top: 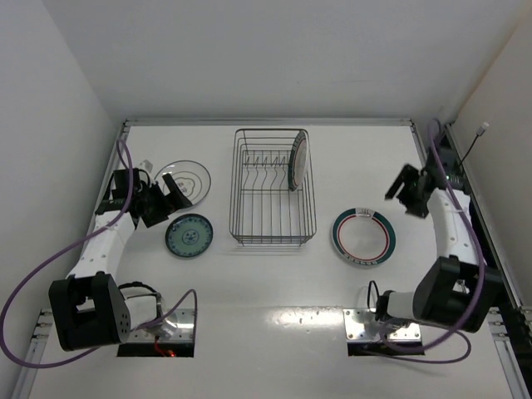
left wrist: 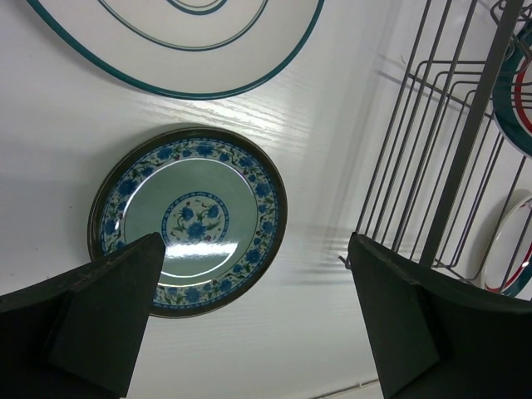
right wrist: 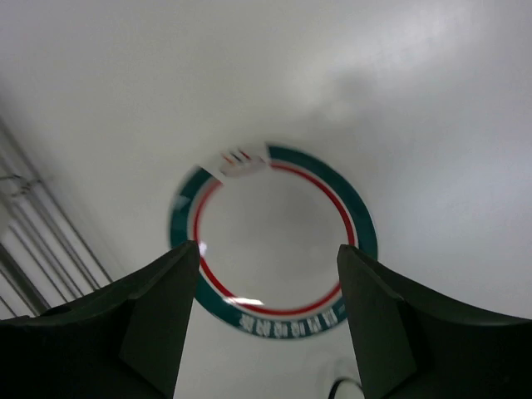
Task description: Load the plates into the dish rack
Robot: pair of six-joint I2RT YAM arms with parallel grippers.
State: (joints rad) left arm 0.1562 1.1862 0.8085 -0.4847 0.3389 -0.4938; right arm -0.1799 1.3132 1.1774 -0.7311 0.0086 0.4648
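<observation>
The surface [top: 266, 283] is a smooth, glossy white panel. All positions below are referenced to the dish rack [top: 268, 208]. This is a rectangular basket of thin dark metal wire with a row of upright divider prongs. It stands at mid-surface with its long side running near to far.

Nearest, to the left of the dish rack's near corner, the teal patterned plate [top: 189, 235] lies flat. It is round and glazed, with a pale green centre, a blue floral border and a dark rim, and it is the smallest plate. To the right of the same near end, apart from the wire, a banded plate [top: 363, 238] lies flat. It is round and glossy white, with a wide green band and a thin red ring inside it.

The left pincer [left wrist: 256, 241] hangs left of the dish rack, over the area between the teal patterned plate and the ringed plate [top: 187, 177]. Its dark, matte, wedge-shaped jaws stand spread wide and grip nothing. The ringed plate lies flat left of the dish rack's middle. It is round and white, with thin dark concentric rings.

The right pincer [right wrist: 268, 248] is raised well to the right of the dish rack, just beyond the banded plate. Its jaws are spread and grip nothing.

The dish rack contains one item, the second banded plate [top: 298, 160], standing on edge in the far right part. Which prongs hold it cannot be told.
</observation>
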